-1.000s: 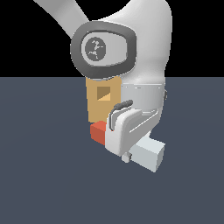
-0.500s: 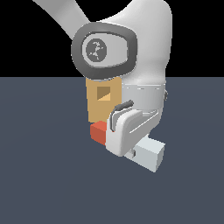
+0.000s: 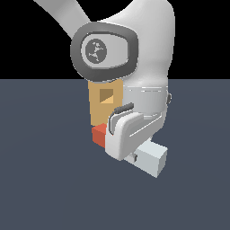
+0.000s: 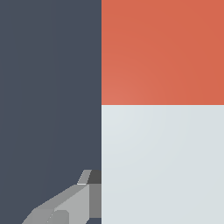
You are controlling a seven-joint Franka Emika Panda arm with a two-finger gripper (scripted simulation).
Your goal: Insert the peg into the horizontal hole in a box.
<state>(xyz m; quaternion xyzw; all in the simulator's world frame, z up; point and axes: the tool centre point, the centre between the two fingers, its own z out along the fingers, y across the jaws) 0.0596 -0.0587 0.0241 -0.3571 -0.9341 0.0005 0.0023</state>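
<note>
Peg (image 3: 152,158) sits clamped across the gripper (image 3: 130,152), red end poking out toward the box (image 3: 106,106) just behind, presumably so it can line up with the hole (image 3: 106,95) above.

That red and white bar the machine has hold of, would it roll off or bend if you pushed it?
Probably neither. The bar has flat faces and square corners, so it should slide rather than roll. It looks straight and solid where it sticks out past the gripper, so likely stiff. Its smooth faces in the wrist view might be a bit slippery to hold.
</note>
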